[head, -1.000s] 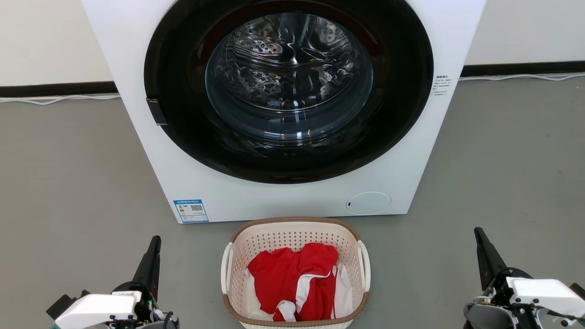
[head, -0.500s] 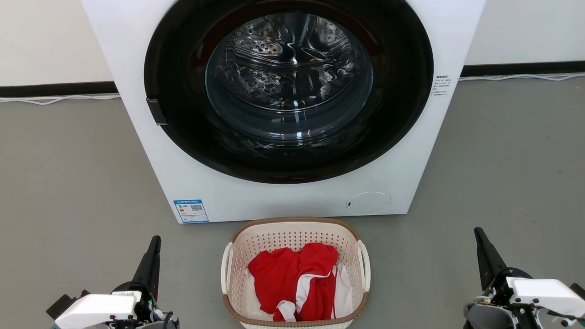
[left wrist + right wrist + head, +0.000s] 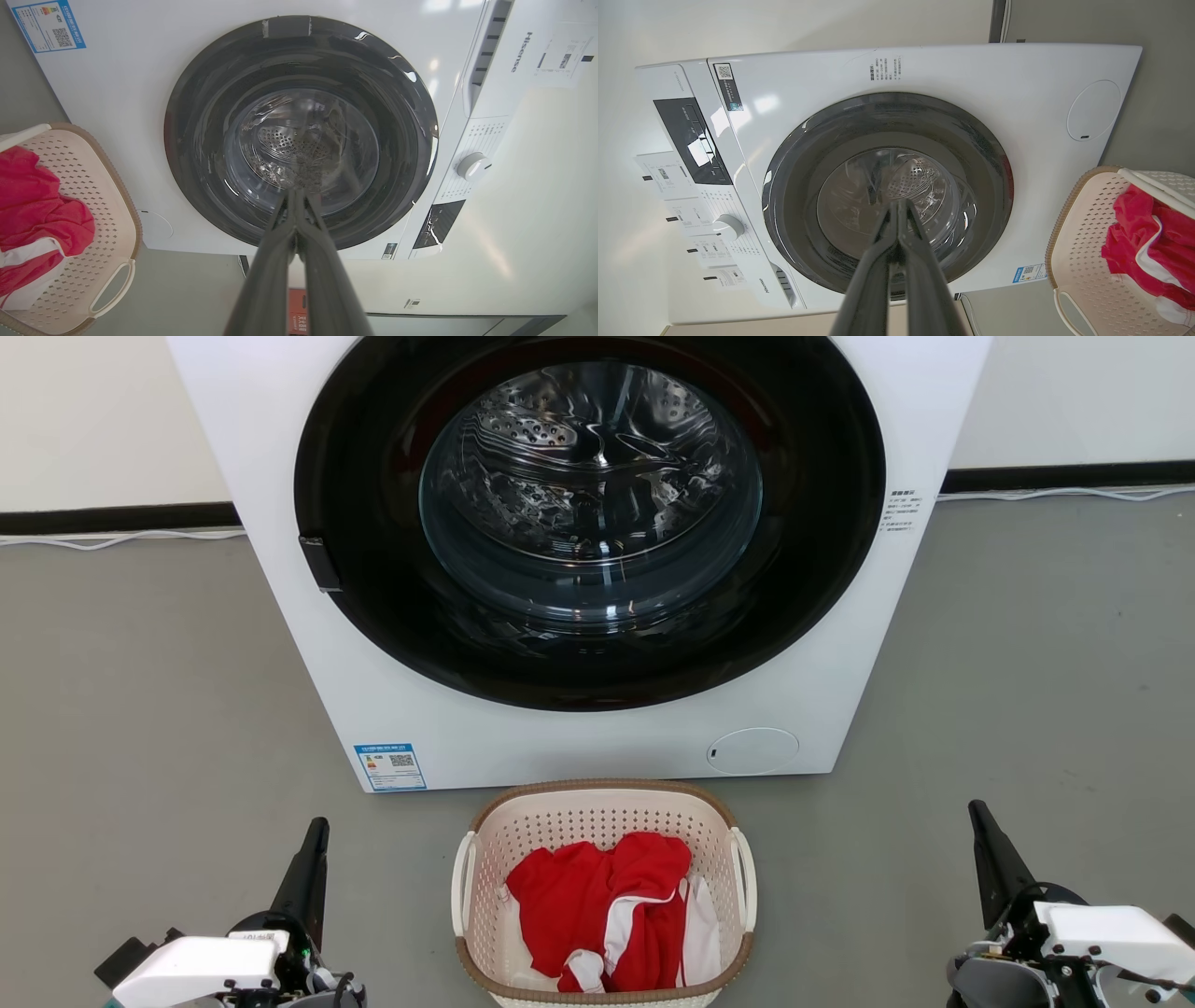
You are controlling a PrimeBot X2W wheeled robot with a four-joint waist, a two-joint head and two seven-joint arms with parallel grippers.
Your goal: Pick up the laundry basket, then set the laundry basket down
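Standing on the grey floor [image 3: 140, 709], just in front of the white washer [image 3: 579, 747]: the laundry basket [image 3: 597, 787], upright, holding red and white clothes [image 3: 597, 905].

Left gripper [image 3: 317, 831]: at the basket's left, well apart from its left loop handle [image 3: 461, 887]. The fingers are pressed together on nothing and point forward at the washer.

Right gripper [image 3: 976, 812]: at the basket's right, farther out from the right loop handle [image 3: 744, 882]. The fingers are likewise closed and empty.

Each wrist view looks along its closed fingers at the washer's round dark door, with the steel drum behind the glass. The white wrist housings lie low, one on each side of the basket. Neither gripper touches the basket.
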